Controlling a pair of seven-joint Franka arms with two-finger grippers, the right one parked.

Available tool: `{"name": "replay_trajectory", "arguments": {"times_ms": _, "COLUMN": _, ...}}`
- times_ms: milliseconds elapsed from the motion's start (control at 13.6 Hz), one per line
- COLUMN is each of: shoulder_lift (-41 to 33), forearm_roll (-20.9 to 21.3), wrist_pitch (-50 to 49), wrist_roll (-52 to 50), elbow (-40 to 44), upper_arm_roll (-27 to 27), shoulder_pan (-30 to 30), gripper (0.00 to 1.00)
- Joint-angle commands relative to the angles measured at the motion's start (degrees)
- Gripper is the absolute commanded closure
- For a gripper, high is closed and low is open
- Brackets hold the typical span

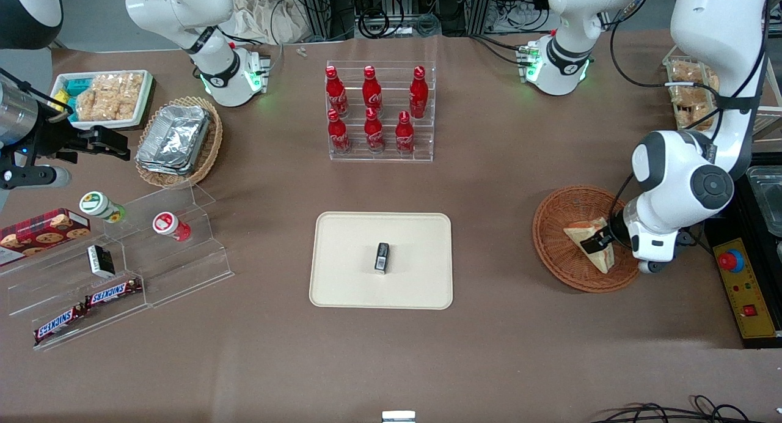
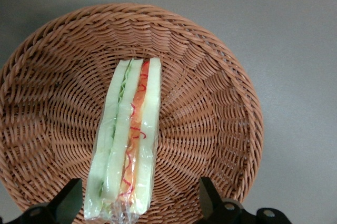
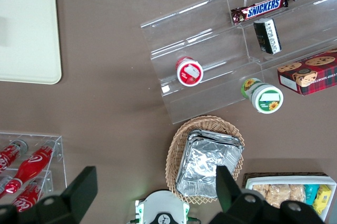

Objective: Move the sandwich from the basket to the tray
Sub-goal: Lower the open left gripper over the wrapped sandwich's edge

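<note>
From the front, the claw (image 1: 595, 244) is seen lowered over the sandwich (image 1: 591, 238) in the basket (image 1: 565, 252). At the wrist, its fingers (image 2: 68, 200) are spread apart, with the sandwich (image 2: 129, 140) lying between them, untouched.

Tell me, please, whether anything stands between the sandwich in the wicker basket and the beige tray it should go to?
Only bare table lies between the reddish-brown wicker basket and the cream rectangular tray. A small black packet already stands at the tray's middle. The left hand, open, straddles the plastic-wrapped triangular sandwich.
</note>
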Motion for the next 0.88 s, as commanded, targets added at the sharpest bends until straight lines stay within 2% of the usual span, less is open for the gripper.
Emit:
{"name": "replay_trajectory", "arguments": {"times_ms": 0, "shoulder_lift": 0.66, "forearm_roll": 1.06, "wrist_pitch": 1.59, "wrist_roll": -1.32, "elbow": -1.01, "upper_arm_roll": -0.03, "shoulder_pan": 0.07, "gripper": 0.0}}
{"name": "replay_trajectory", "arguments": {"times_ms": 587, "shoulder_lift": 3.2, "forearm_roll": 1.32, "wrist_pitch": 3.78, "wrist_roll": -1.23, "elbow": -0.39, "upper_arm_roll": -0.03, "shoulder_pan": 0.07, "gripper": 0.02}}
{"name": "replay_trajectory", "arguments": {"times_ms": 661, "shoulder_lift": 3.56, "forearm_roll": 2.37, "wrist_pitch": 3.87, "wrist_roll": -1.23, "elbow": -0.31, "upper_arm_roll": -0.03, "shoulder_pan": 0.07, "gripper": 0.1}}
{"name": "replay_trajectory", "arguments": {"times_ms": 807, "shoulder_lift": 3.65, "forearm_roll": 5.18, "wrist_pitch": 3.87, "wrist_roll": -1.32, "elbow": -0.65, "upper_arm_roll": -0.12, "shoulder_pan": 0.07, "gripper": 0.41}}
